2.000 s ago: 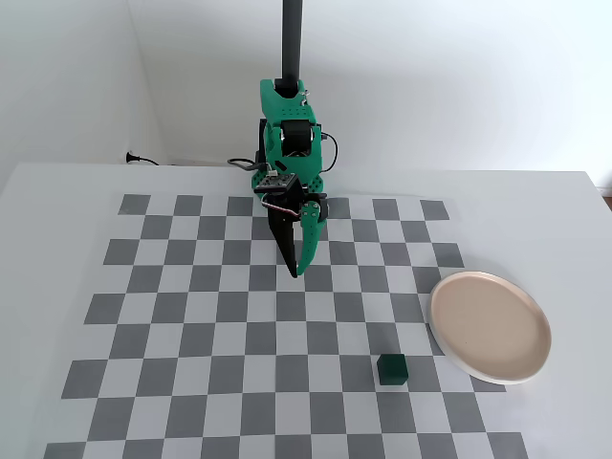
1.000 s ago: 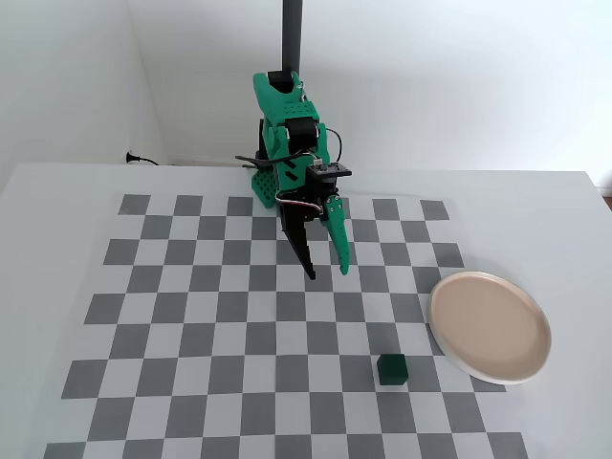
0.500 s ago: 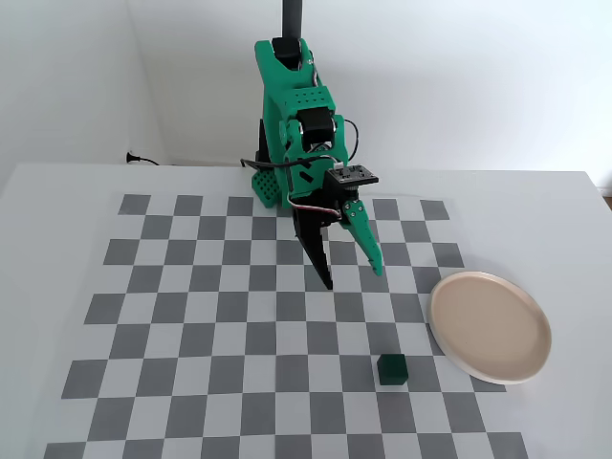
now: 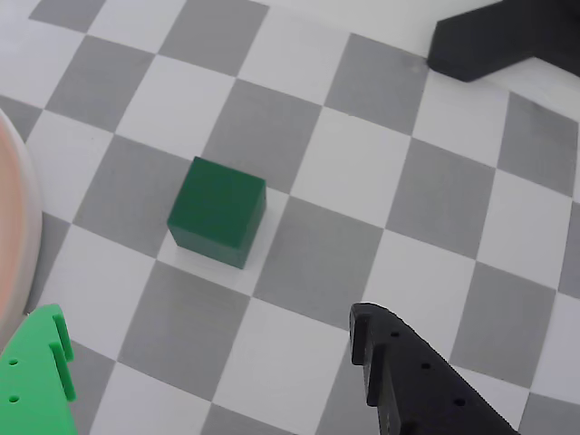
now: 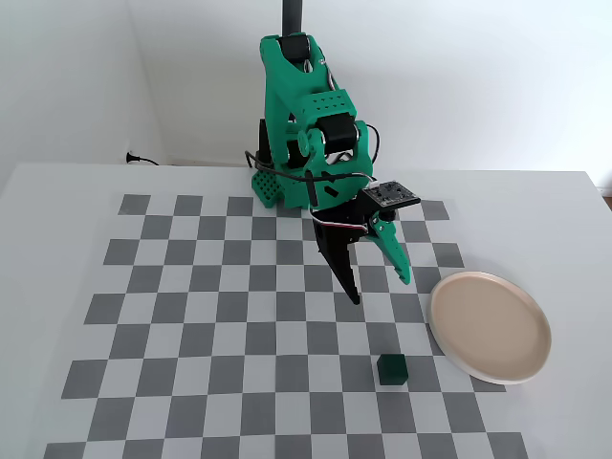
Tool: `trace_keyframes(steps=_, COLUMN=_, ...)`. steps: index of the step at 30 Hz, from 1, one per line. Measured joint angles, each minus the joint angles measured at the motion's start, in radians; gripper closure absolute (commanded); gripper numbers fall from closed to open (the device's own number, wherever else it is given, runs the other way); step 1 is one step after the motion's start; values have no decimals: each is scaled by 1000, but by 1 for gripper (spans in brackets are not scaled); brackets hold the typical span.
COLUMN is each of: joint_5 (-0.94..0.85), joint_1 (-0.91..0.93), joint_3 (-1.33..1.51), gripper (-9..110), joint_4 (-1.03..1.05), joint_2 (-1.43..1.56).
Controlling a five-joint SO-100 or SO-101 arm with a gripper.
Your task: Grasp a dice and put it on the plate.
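Fixed view, near to far: dice (image 5: 392, 369) low centre-right on checkerboard (image 5: 191, 316), free, nothing touching it. Plate (image 5: 491, 327) just right of it, empty. Gripper (image 5: 381, 283) further back, above board, fingers apart, tips pointing down toward dice.

Wrist view: dice (image 4: 217, 212) left of centre, beyond both fingertips and about midway between green finger (image 4: 36, 381) and black finger (image 4: 408, 381); plate rim (image 4: 27, 227) at left edge. Likely next: advance, drop, straddle cube.

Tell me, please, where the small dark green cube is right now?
In the fixed view, the small dark green cube sits on the checkered mat's near part, just left of the pinkish-beige round plate.
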Motion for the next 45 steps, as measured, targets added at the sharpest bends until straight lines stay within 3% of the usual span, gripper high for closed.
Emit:
trace_keyframes(steps=23, joint_5=114, joint_1=-75, joint_3=-463, gripper=74, joint_4=-35, joint_2=-635)
trace_keyframes(steps=45, joint_5=120, joint_1=-54, joint_3=-494, gripper=75, joint_4=-133, joint_2=-857)
